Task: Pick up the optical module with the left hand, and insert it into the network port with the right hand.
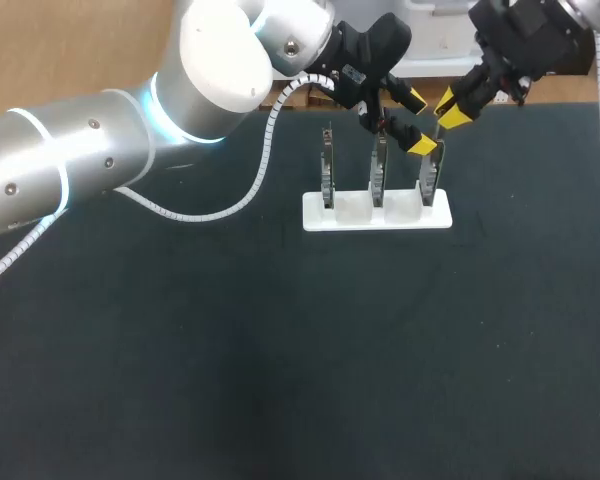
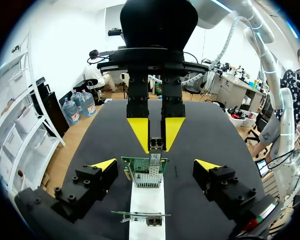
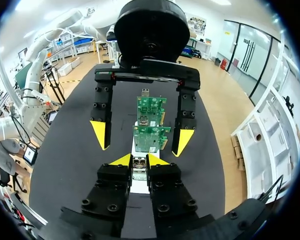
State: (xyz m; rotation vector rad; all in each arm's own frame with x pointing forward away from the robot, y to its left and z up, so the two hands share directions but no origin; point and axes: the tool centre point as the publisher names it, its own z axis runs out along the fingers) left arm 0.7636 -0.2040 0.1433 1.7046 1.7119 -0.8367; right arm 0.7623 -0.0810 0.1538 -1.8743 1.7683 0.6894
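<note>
The optical module [image 2: 156,145], a small metal block, is pinched between the yellow tips of my right gripper [image 2: 156,131], which is shut on it. In the right wrist view the module [image 3: 139,168] sits between my right gripper's [image 3: 139,160] tips, just over the nearest green network card [image 3: 151,138]. Its lower end meets the metal port [image 2: 149,178] on that card [image 2: 144,165]; how deep it sits I cannot tell. My left gripper [image 2: 155,164] stands wide open, one finger on either side of the same card, touching nothing. From above, both grippers [image 1: 416,122] [image 1: 448,108] hover over the rightmost card [image 1: 430,176].
A white stand [image 1: 376,213] holds three upright cards on the black table top [image 1: 280,350]. The other two cards [image 1: 327,168] [image 1: 379,172] stand left of the one under the grippers. A second card [image 3: 151,104] stands beyond the near one.
</note>
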